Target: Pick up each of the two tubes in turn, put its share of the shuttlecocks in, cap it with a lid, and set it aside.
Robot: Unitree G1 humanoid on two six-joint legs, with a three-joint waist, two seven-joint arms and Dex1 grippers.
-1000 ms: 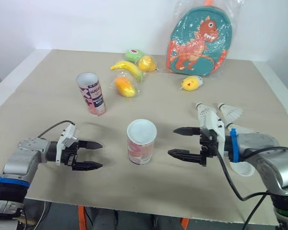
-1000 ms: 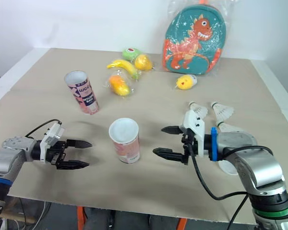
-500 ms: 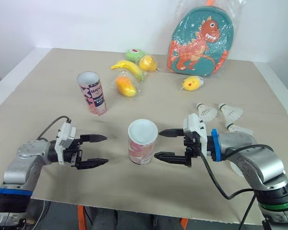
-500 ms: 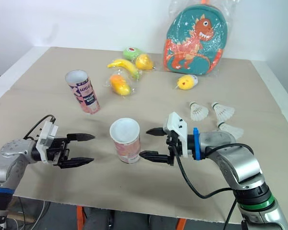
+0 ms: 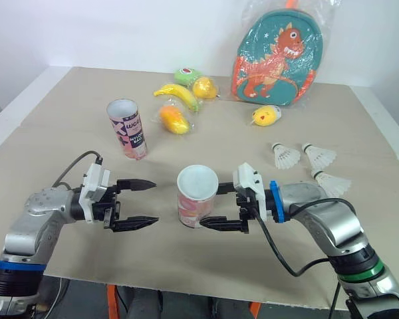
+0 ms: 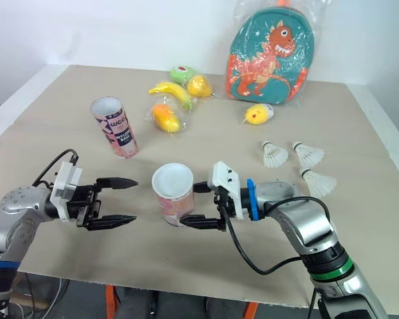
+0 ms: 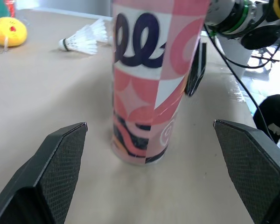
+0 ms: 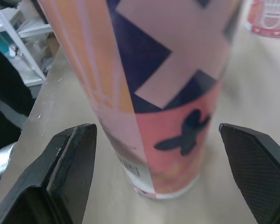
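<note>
A short pink patterned cardboard tube (image 5: 197, 197) stands upright with its mouth closed by a whitish lid near the front middle of the beige worktop (image 5: 66, 133). The right gripper (image 5: 213, 208) has its black fingers (image 8: 70, 163) spread wide. One finger lies on the near side of the tube and the other on the far side. In the right wrist view the tube sits between them with a gap on each side, so they have hold of nothing.

The left gripper (image 5: 153, 202) is level with the tube on its other side and points at it. Its fingers (image 7: 56, 172) are also spread wide and empty. They stop short of the tube, with bare worktop between.

A second pink tube (image 5: 127, 129), taller and leaning a little, stands well apart towards the back left, its top open. Three white feather shuttlecocks (image 5: 286, 156) lie on the right side of the worktop, beyond the right arm. Two are side by side and the third is nearer the front edge.

Towards the back there is a teal backpack with an orange dinosaur (image 5: 277, 56), wrapped in clear plastic and leaning against the wall. Just in front of it is a small yellow chick toy (image 5: 266, 115). To its left are a yellow banana (image 5: 178, 95), a lemon (image 5: 203, 87), a green round fruit (image 5: 186, 75) and an orange-yellow fruit (image 5: 174, 119).
</note>
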